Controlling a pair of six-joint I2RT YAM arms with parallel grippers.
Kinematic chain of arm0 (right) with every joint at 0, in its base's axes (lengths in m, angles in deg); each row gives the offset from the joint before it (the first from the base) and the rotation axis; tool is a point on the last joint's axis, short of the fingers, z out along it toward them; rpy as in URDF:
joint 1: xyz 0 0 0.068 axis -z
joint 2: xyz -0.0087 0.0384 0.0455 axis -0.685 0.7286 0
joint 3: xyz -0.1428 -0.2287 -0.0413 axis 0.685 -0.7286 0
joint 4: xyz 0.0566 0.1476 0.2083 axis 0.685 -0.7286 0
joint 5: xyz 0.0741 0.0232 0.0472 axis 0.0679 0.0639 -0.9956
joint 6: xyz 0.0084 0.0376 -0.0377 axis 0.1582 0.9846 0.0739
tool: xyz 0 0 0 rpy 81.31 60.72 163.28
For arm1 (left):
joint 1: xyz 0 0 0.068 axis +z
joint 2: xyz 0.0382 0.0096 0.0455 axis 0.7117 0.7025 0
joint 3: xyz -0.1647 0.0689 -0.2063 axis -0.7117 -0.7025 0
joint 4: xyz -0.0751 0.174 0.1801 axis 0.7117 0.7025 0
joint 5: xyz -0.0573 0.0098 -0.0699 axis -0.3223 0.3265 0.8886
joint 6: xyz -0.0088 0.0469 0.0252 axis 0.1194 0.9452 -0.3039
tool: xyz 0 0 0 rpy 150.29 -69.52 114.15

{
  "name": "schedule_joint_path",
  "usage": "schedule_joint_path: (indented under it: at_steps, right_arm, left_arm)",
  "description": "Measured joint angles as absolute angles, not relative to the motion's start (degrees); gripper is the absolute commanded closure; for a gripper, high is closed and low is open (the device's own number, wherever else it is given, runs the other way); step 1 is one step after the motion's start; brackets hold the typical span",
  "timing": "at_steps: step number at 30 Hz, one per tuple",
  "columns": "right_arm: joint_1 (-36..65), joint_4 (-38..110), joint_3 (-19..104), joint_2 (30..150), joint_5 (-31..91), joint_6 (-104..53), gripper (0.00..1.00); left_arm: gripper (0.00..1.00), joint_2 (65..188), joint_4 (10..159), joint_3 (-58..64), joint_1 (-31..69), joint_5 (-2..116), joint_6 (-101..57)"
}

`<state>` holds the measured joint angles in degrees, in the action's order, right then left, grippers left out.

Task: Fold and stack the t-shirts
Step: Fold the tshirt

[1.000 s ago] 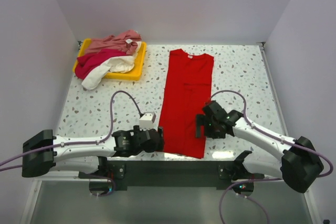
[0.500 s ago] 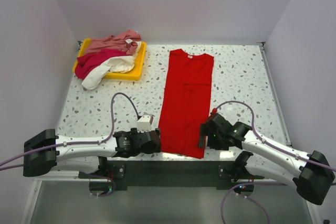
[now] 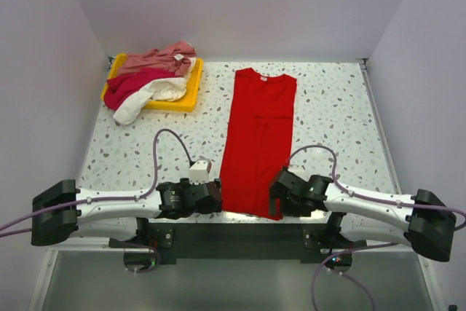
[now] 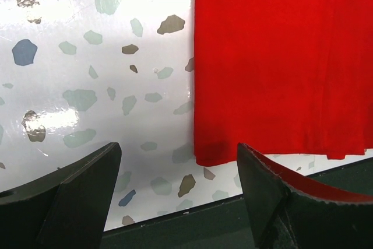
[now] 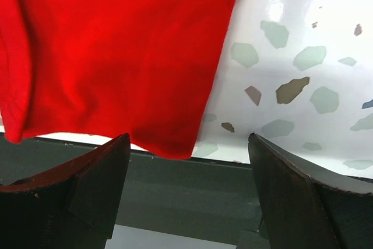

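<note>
The bright red t-shirt (image 3: 258, 140) lies flat on the table, folded lengthwise into a long strip with its collar at the far end. My left gripper (image 3: 217, 198) is open and empty at the near left hem corner; in the left wrist view the gripper (image 4: 178, 155) is just beside the red hem (image 4: 280, 56). My right gripper (image 3: 275, 193) is open and empty at the near right hem corner, which hangs slightly over the table edge (image 5: 116, 45) above the gripper (image 5: 189, 144). The dusty pink (image 3: 156, 58), crimson-magenta (image 3: 131, 84) and cream-white (image 3: 149, 96) shirts lie crumpled in a pile.
The crumpled shirts rest in a shallow yellow tray (image 3: 191, 92) at the far left; the cream one spills over its near edge. The dark front edge of the table (image 4: 175, 225) runs right under both grippers. White walls close in the table on three sides.
My right gripper has moved back along the shirt's right edge to its near right corner. My left gripper has shifted slightly toward the near edge.
</note>
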<state>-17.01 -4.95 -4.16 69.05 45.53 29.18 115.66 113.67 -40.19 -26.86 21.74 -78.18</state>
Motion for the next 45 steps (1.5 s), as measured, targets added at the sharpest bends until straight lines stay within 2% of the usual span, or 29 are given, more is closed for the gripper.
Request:
schedule_joint_path:
  at_steps: [23,32,38,45]
  right_arm:
    - [-21.08,-13.52,-5.49,61.23,49.25,39.61,0.14]
    - [-21.41,-12.97,-5.64,62.67,50.03,40.83,0.19]
    - [-22.74,-10.55,-4.27,68.86,50.08,40.38,0.28]
    - [-24.97,-8.97,-2.87,72.31,50.36,40.18,0.49]
  left_arm:
    - [0.16,113.65,111.92,-42.97,-26.86,23.86,-77.67]
    - [0.18,113.63,112.12,-42.97,-26.86,23.82,-77.54]
    - [0.20,113.63,112.16,-42.97,-26.86,23.84,-77.54]
    - [0.23,114.92,110.41,-42.95,-26.86,23.44,-77.32]
